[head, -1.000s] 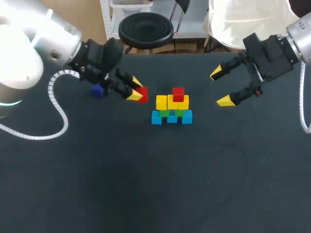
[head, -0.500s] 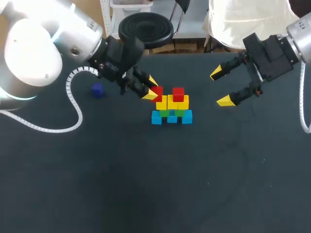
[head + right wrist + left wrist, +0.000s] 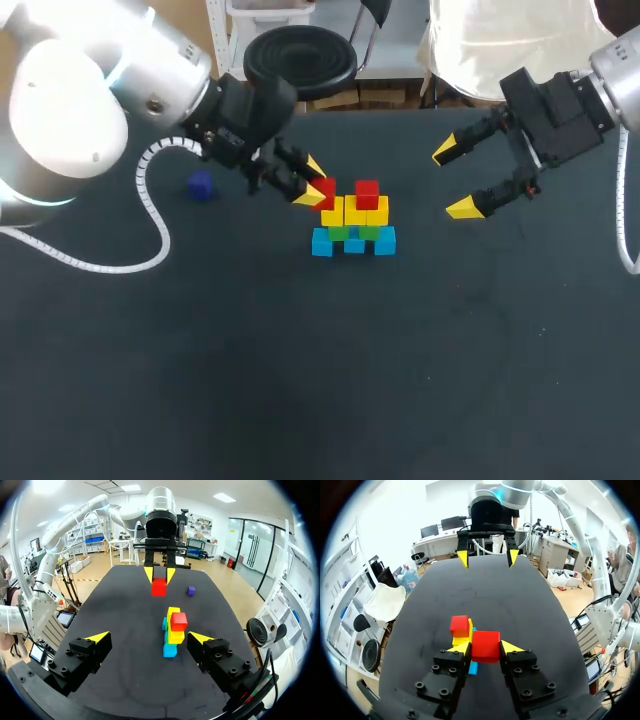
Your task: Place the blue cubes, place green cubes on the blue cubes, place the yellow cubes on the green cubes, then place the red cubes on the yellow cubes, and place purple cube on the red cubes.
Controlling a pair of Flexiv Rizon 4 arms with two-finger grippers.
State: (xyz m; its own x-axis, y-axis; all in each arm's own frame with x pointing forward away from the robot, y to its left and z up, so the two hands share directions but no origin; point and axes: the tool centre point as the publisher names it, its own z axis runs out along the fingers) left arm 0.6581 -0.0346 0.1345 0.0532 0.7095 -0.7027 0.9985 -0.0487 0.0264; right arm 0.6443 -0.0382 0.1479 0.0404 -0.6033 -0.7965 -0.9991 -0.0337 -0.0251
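The stack (image 3: 353, 225) stands mid-table: blue cubes (image 3: 322, 243) at the bottom, green cubes (image 3: 338, 233) on them, yellow cubes (image 3: 333, 211) above, and one red cube (image 3: 367, 193) on top at the right. My left gripper (image 3: 315, 187) is shut on a second red cube (image 3: 324, 191) (image 3: 485, 645), held just above the stack's left yellow cube. The purple cube (image 3: 201, 186) (image 3: 191, 590) lies alone to the left. My right gripper (image 3: 457, 178) (image 3: 149, 637) hangs open and empty to the right of the stack (image 3: 173, 630).
The black table (image 3: 300, 380) stretches wide in front of the stack. A white cable (image 3: 140, 250) from my left arm loops over the table's left part.
My left arm carried the red cube rightward from just left of the stack to the stack's left top, then held still. The right arm has not moved.
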